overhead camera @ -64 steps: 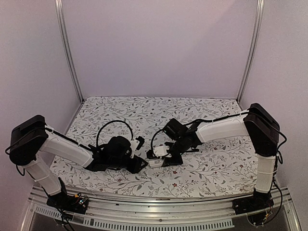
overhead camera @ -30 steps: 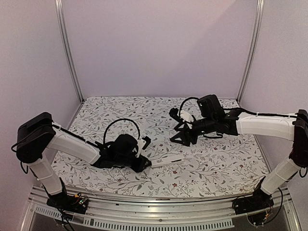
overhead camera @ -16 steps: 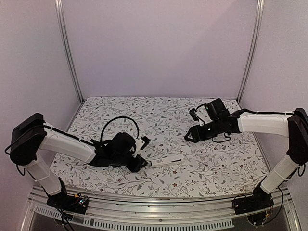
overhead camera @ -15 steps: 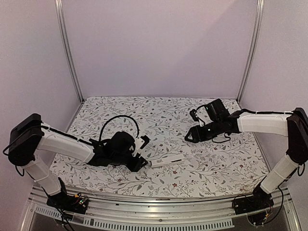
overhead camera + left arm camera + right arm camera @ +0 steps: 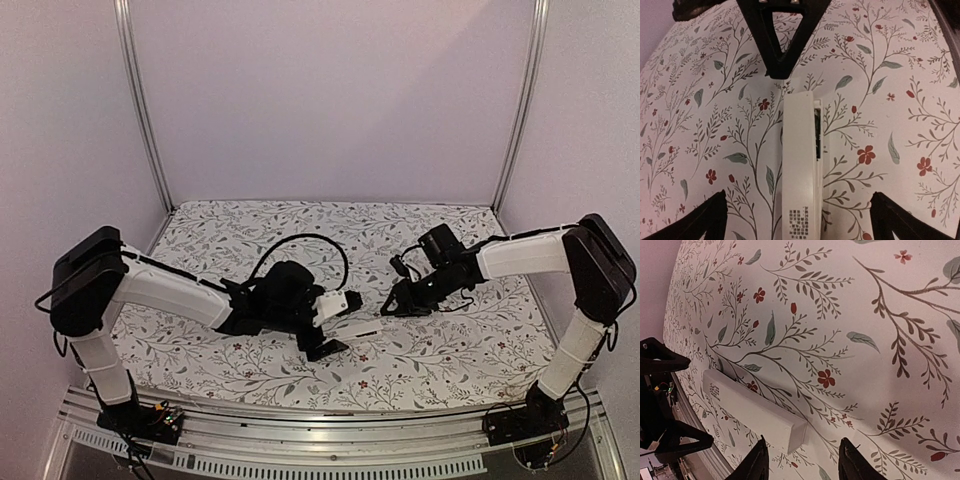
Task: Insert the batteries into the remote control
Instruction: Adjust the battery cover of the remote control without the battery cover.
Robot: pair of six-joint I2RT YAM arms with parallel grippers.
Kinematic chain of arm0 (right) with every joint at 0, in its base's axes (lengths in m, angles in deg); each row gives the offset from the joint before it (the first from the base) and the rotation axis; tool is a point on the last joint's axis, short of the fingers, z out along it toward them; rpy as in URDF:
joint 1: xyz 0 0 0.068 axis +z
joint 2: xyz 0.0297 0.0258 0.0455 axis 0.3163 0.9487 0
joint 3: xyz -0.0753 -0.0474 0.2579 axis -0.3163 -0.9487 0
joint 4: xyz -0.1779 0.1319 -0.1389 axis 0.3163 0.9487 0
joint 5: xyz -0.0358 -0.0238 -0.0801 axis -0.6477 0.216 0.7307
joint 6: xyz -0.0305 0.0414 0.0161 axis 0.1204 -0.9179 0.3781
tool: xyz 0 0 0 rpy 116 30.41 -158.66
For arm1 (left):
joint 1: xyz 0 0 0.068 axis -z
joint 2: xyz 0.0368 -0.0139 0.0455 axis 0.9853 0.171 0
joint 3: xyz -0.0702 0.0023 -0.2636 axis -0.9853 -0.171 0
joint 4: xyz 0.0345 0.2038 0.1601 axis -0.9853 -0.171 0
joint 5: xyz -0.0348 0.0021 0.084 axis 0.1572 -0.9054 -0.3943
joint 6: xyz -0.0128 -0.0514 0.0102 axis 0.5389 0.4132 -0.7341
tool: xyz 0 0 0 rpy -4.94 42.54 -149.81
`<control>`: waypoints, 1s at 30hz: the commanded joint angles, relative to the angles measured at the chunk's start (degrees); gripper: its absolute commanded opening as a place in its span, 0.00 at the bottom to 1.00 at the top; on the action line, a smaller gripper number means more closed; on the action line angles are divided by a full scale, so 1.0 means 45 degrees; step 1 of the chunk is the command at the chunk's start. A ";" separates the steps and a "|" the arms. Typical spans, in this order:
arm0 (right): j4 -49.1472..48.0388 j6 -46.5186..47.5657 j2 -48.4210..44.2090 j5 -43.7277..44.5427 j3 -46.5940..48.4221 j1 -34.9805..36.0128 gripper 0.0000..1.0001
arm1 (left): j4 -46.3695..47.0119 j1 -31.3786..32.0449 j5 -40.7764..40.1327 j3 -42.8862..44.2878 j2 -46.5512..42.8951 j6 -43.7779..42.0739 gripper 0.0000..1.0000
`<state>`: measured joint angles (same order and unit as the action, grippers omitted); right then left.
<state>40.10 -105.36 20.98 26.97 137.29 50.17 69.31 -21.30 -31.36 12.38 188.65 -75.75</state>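
The remote control (image 5: pixel 357 328) (image 5: pixel 800 165) (image 5: pixel 752 410) lies flat on the floral cloth, a slim white bar with small print near one end. A thin dark strip (image 5: pixel 816 134) shows along one long edge; I cannot tell whether it is a battery. No loose batteries are in view. My left gripper (image 5: pixel 336 325) (image 5: pixel 798 195) stands wide open, astride the remote's printed end without touching it. At the remote's other end my right gripper (image 5: pixel 393 305) (image 5: pixel 803 441) is open, its fingertips (image 5: pixel 760 460) either side of that end and apart from it.
The floral cloth (image 5: pixel 250 235) covers the whole table. Metal frame posts (image 5: pixel 140 100) and pale walls close in the back and sides. A rail (image 5: pixel 300 425) runs along the near edge by the arm bases.
The left gripper has let go of the remote, opened wide and shifted right over it. The right arm has swung from the back right down to the remote's far end, its jaws widening.
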 commanded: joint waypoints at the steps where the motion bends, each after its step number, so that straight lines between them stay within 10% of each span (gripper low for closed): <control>1: -0.0342 -0.0095 0.0372 -0.0418 -0.0272 -0.0033 0.46 | 0.0432 0.0018 0.0385 0.1048 0.1510 -0.1697 0.98; 11: -0.0256 0.0023 -0.0239 0.0494 -0.0690 -0.0222 0.47 | -0.0980 -0.0252 0.1581 0.3547 0.3750 -0.1246 0.89; 30: -0.0022 0.0325 -0.0802 0.0991 -0.0925 -0.0526 0.47 | -0.1873 -0.0358 0.1731 0.4920 0.4945 -0.0905 0.39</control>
<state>39.56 -104.61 18.59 30.55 133.69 48.24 62.16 -22.31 -23.12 33.76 209.70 -80.27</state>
